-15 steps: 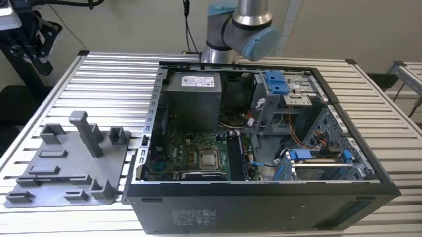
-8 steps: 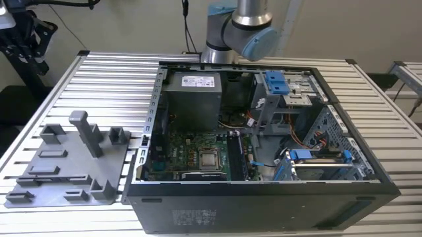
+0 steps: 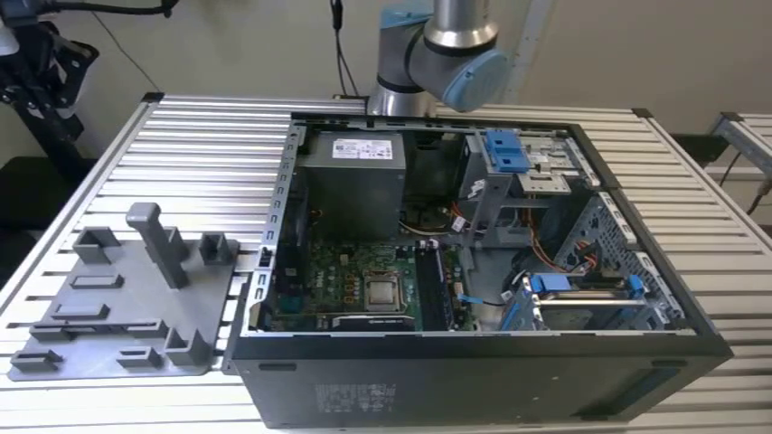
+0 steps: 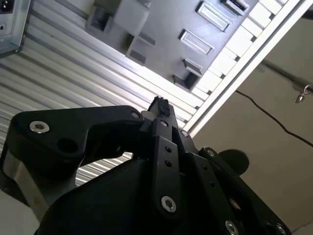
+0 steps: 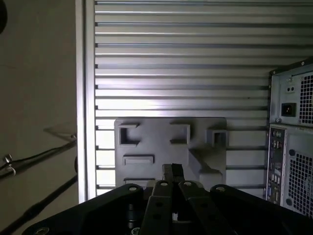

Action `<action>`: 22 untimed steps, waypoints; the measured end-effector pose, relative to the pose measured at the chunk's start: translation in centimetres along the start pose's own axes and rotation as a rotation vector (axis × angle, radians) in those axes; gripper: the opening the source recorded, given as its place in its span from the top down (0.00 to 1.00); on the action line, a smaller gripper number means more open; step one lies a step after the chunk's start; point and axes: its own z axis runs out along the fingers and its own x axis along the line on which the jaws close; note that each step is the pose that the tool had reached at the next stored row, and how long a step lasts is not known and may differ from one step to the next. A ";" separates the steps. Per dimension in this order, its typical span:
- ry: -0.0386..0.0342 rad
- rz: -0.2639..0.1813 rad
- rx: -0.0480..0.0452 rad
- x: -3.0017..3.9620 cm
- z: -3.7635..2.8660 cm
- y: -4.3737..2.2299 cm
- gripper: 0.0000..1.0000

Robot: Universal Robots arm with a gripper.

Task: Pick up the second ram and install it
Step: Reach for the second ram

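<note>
As I sweep from the exterior view's left, a black stand sits off the table's corner. Then come the open slats of the table behind the grey fixture plate, whose tall peg is the highest thing on that side. The plate's front corner stops short of the table's near edge, and its right side lies just beside the open computer case, so I have little room between them. In both wrist views my gripper hangs near that plate, close to the table's long edge, with floor and a cable beyond it and the case's rear panel off to one side. Its fingertips are pressed together and I see nothing between them. Inside the case, walls close in all round, and the power supply stands at the far end in front of the arm. The second ram I cannot single out. Long dark strips stand on edge in the memory slots, just to the exterior view's right of the processor and well apart from the gripper. Further right, the blue-tabbed drive cage crowds that side.
</note>
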 end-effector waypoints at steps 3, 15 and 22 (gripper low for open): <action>0.0000 0.000 0.0000 0.08 -0.01 -0.60 0.89; 0.0000 0.000 0.0000 0.47 -0.08 -4.03 0.89; 0.0010 -0.021 -0.0004 0.69 -0.08 -5.20 0.89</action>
